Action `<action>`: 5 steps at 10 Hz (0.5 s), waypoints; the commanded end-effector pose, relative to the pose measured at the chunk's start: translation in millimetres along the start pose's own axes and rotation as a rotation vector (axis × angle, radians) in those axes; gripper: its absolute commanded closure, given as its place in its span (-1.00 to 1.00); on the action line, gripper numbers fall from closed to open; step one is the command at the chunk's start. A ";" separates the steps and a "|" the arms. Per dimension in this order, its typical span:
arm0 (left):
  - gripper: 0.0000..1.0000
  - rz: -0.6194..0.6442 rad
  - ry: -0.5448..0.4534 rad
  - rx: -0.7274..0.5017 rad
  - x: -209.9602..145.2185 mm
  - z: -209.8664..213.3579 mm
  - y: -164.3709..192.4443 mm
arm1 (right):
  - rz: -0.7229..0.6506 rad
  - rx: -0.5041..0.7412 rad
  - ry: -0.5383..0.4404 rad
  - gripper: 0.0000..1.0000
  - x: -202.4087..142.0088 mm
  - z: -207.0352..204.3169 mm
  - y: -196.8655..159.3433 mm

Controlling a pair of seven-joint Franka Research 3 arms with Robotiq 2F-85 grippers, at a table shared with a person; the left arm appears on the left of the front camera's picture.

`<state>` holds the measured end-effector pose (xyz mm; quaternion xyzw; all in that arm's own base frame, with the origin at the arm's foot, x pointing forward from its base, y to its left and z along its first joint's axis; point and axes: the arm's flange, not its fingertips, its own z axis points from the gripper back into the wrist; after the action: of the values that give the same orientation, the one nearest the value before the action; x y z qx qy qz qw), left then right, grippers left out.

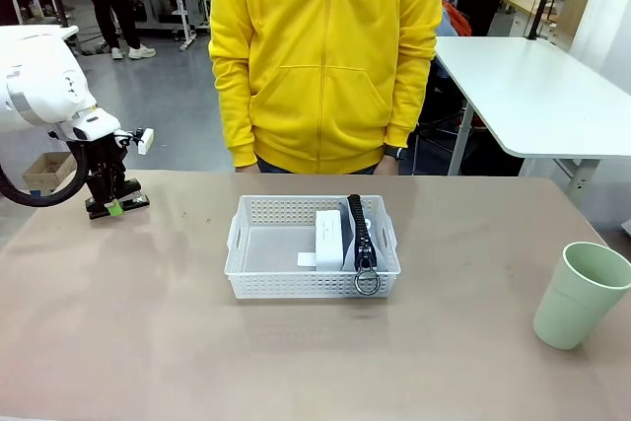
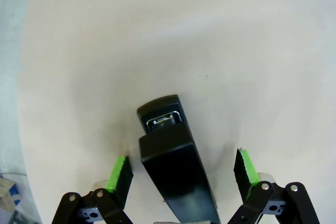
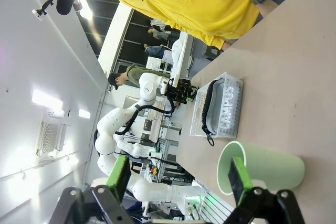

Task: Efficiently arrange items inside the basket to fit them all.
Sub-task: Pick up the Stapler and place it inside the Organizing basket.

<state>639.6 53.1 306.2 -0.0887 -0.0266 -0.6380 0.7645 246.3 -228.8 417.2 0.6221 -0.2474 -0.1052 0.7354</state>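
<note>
**Left gripper set astride the stapler, grip not yet made**

We start with the beige table (image 1: 148, 342). On it, well off to the left gripper's (image 2: 182, 174) right, sits the shallow white perforated plastic basket (image 1: 258, 283). A person in a yellow hooded top (image 1: 325, 56) stands beyond its far side.

Inside the basket, the grey fabric pouch with the black zipper and ring pull (image 1: 361, 234) stands on edge, and the small white box (image 1: 329, 239) is just beside it. The pale green plastic cup (image 1: 580, 295) stands outside the basket, farther still from the left gripper. It lies ahead of the right gripper (image 3: 178, 177), whose jaws are spread wide and hold nothing.

The slim black stapler-like object (image 2: 168, 145) lies flat on the table between the left gripper's fingers. Those jaws are fully apart, with a clear gap between each green pad and the stapler's flanks, so nothing is held.

We judge the stapler to be rigid, smooth-shelled and fairly dense for its size. It will not deform, but it could pivot or slip if pinched near one end. We would close on its long flat sides near mid-length and lower the pads enough to catch the body rather than only its top edge.
</note>
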 end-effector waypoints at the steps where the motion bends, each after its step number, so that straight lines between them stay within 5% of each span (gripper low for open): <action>1: -1.00 0.039 0.056 0.028 7.0 -2.4 7.6 | 0.000 0.018 -0.010 -1.00 1.3 -0.5 3.0; 5: -1.00 0.064 0.092 0.024 8.7 -6.2 8.8 | 0.000 0.018 -0.010 -1.00 1.3 -0.5 3.0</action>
<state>644.3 45.2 304.3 -0.0620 -0.0053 -0.6262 0.7772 246.3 -228.8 417.2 0.6221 -0.2474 -0.1052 0.7354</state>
